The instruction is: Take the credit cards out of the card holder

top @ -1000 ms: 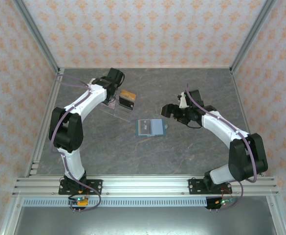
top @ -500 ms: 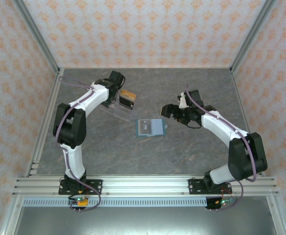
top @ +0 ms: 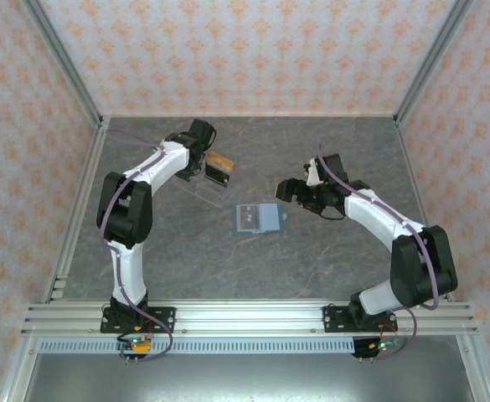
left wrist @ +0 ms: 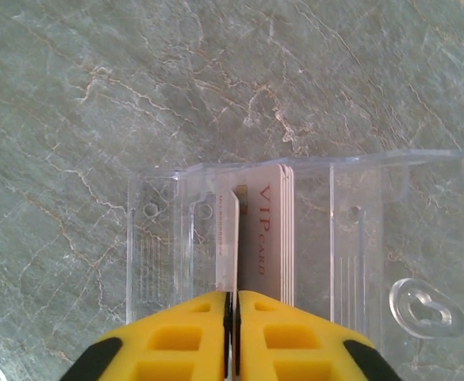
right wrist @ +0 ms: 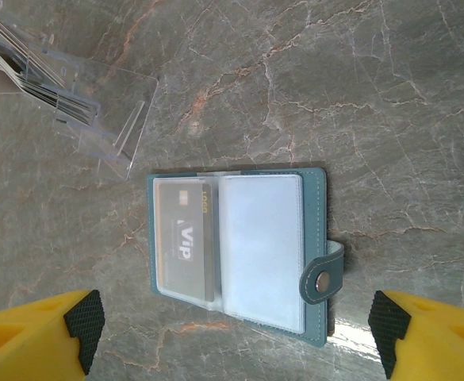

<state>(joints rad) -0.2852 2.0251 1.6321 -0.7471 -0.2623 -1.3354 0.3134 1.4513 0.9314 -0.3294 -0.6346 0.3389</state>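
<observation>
Left elbow (top: pixel 131 205) forward; maybe one card (left wrist: pixel 228 238) between fingers (left wrist: pixel 176 341)

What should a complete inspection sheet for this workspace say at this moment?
Surface: grey marbled table.
Job's things: card holder open flat, one credit card in a pocket; stacked cards on edge in clear tray.
Clutter: nothing seen.
Grippers: left gripper closed on a single card in the tray; right gripper open over the card holder.
Cables: purple cables along both arms.
Surroundings: patterned walls, metal frame.
</observation>
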